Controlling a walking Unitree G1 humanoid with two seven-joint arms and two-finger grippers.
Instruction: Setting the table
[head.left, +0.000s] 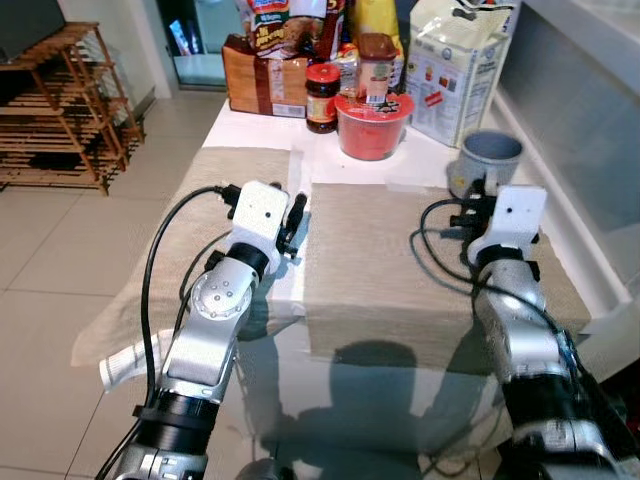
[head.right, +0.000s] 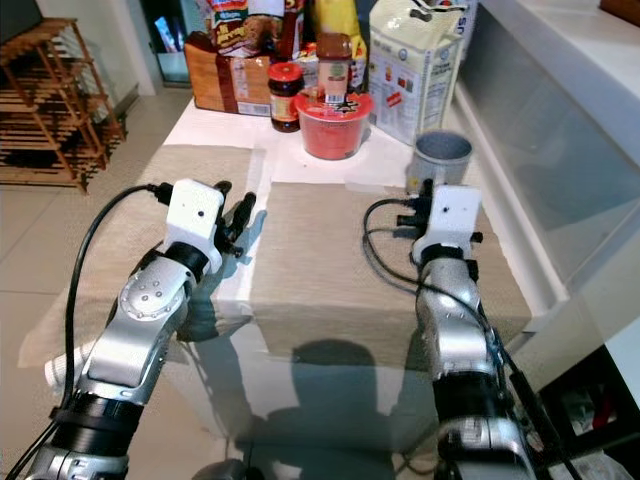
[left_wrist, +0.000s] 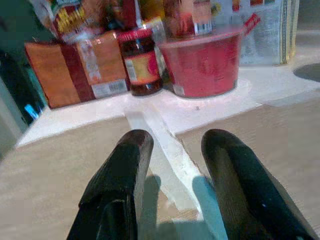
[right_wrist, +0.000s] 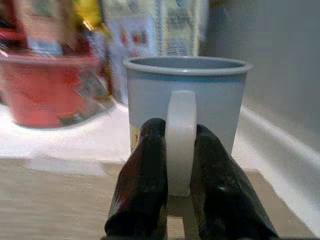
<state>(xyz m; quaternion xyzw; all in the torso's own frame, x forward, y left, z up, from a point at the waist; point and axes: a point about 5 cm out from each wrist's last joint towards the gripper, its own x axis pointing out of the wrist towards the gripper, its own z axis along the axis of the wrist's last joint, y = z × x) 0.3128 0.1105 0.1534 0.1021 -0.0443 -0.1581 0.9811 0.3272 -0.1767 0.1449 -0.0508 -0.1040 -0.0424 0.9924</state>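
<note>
My right claw (right_wrist: 177, 150) is closed narrow on the white handle of the grey mug (head.left: 487, 160), one black finger on each side of it. The mug is held upright just above the counter (head.left: 260, 125), at the far right corner of the right beige placemat (head.left: 400, 270). My left claw (left_wrist: 172, 150) hovers low with its fingers parted and empty, over the white strip between the left placemat (head.left: 200, 190) and the right one. Farther back stand a red bowl (head.left: 372, 125), a dark jar (head.left: 321, 98) with a red lid, and food packages (head.left: 265, 85).
</note>
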